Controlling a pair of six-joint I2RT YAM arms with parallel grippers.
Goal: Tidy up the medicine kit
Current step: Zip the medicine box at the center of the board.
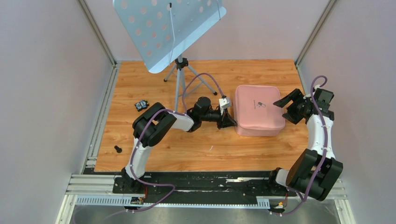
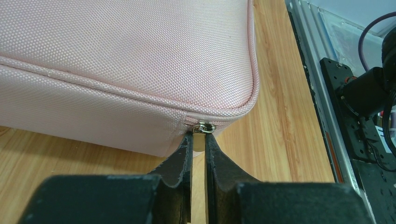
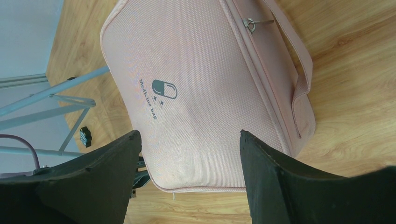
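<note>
top: overhead, whole table (image 1: 140, 84) | wrists: close on medicine kit (image 1: 259, 116) (shared)

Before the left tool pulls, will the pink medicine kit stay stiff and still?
Probably soft: the medicine kit is woven fabric and may dent. It may slide on the wooden table, since only the left tool grips its zipper pull; the open right tool hovers nearby.

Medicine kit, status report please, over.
Left claw shut on zipper pull. Right claw open, not touching. Medicine kit closed. Nothing in the way.
</note>
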